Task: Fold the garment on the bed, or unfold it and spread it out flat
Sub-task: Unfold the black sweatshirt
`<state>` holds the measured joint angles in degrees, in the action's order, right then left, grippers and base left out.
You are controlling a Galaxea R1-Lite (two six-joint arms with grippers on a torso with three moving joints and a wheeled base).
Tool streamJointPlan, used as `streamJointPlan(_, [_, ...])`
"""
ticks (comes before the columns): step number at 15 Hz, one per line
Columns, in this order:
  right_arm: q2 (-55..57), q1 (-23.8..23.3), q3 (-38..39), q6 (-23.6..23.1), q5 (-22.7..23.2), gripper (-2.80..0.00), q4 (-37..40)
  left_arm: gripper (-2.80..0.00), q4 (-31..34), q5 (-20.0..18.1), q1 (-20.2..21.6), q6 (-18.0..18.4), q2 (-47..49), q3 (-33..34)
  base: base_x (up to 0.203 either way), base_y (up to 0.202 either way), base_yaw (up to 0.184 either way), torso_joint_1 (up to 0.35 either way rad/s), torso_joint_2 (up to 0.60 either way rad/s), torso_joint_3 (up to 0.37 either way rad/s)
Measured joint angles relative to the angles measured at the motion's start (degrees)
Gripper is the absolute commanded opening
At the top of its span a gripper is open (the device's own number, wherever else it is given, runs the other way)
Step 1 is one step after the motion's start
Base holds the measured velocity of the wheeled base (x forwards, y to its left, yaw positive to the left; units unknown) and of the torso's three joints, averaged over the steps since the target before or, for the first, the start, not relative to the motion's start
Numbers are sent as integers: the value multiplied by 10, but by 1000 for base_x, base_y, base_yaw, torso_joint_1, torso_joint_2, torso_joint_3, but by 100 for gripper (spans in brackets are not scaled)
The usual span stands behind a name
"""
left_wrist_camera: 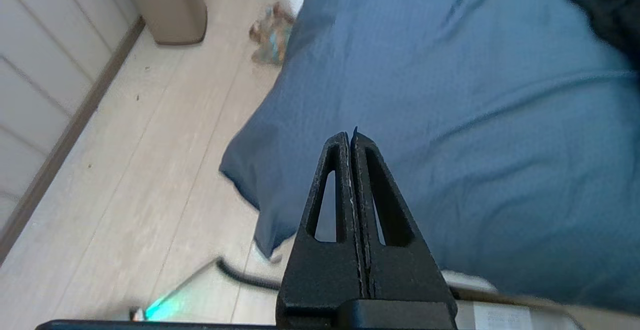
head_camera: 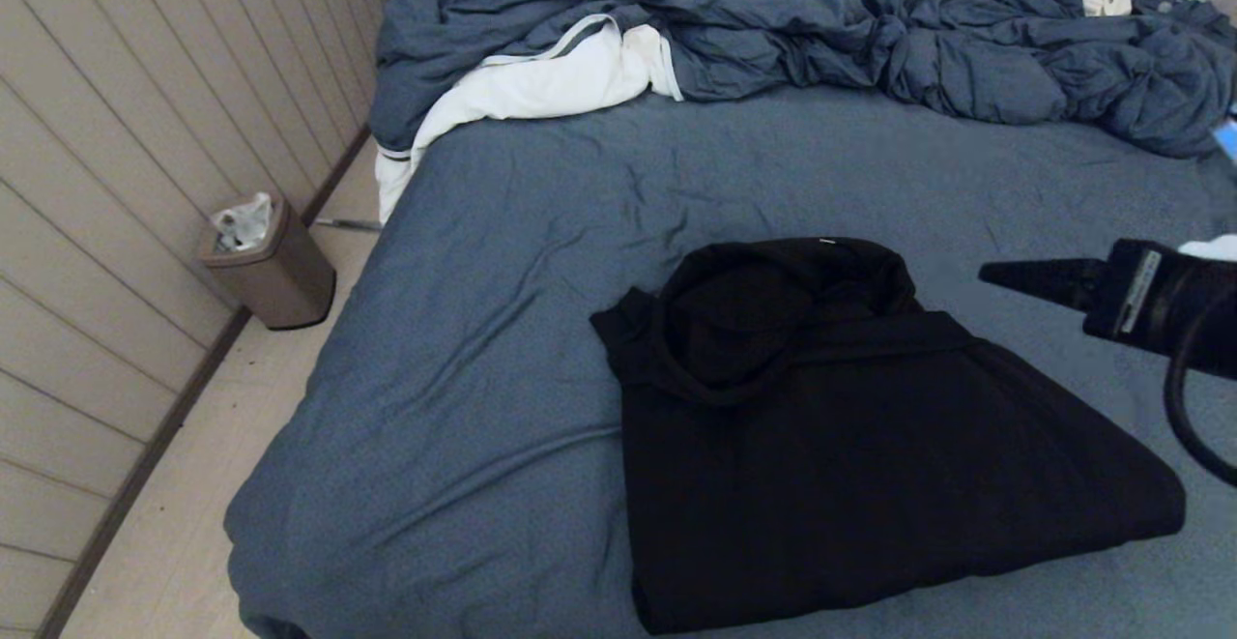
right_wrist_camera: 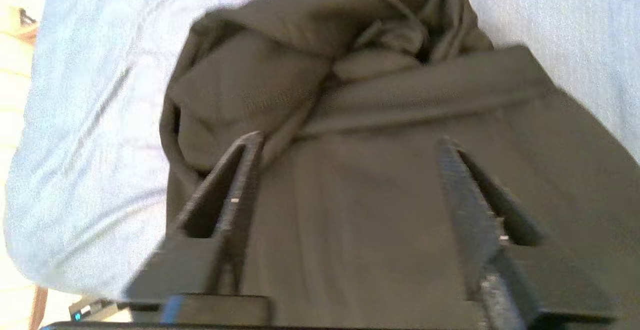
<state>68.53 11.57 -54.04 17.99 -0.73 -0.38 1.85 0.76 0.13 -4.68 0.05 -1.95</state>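
The garment (head_camera: pixel 850 446), a black hoodie, lies folded into a compact block on the near right part of the bed (head_camera: pixel 503 330), its hood (head_camera: pixel 773 310) bunched at the far end. My right gripper (head_camera: pixel 995 275) hovers just right of the hood, pointing left. In the right wrist view this gripper (right_wrist_camera: pixel 350 140) is open above the garment (right_wrist_camera: pixel 400 85), with nothing between its fingers (right_wrist_camera: pixel 240 170). My left gripper (left_wrist_camera: pixel 350 135) is shut and empty over the bed's near left corner (left_wrist_camera: pixel 475 120); a bit of the garment (left_wrist_camera: pixel 610 10) shows in that view.
A rumpled blue-grey comforter (head_camera: pixel 870 30) and a white cloth (head_camera: pixel 541 88) lie across the far end of the bed. A brown bin (head_camera: pixel 271 267) stands on the floor by the panelled wall, left of the bed. Bare sheet stretches left of the hoodie.
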Motion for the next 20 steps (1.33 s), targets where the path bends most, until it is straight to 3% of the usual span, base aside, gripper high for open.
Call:
streamJointPlan(4, [65, 0, -65, 2, 1, 0, 10, -280, 45, -5, 0, -21, 75, -129, 0, 0, 0, 0, 0, 0])
streamJointPlan(9, [143, 0, -184, 3, 2, 0, 47, -280, 53, -35, -2, -56, 318, -277, 0, 0, 0, 0, 0, 0])
streamJointPlan(11, [171, 1, -243, 0, 12, 0, 82, -280, 56, -50, -22, -84, 433, -331, 0, 0, 0, 0, 0, 0])
streamJointPlan(15, [216, 0, -314, -19, 50, 0, 117, -280, 64, -65, -172, -188, 616, -415, 0, 0, 0, 0, 0, 0])
streamJointPlan(18, [223, -1, -331, -34, 59, 0, 127, -280, 65, -70, -274, -212, 701, -435, 0, 0, 0, 0, 0, 0])
streamJointPlan(20, [221, -4, -341, -35, 59, 0, 140, -280, 61, -70, -303, -215, 741, -440, 0, 0, 0, 0, 0, 0])
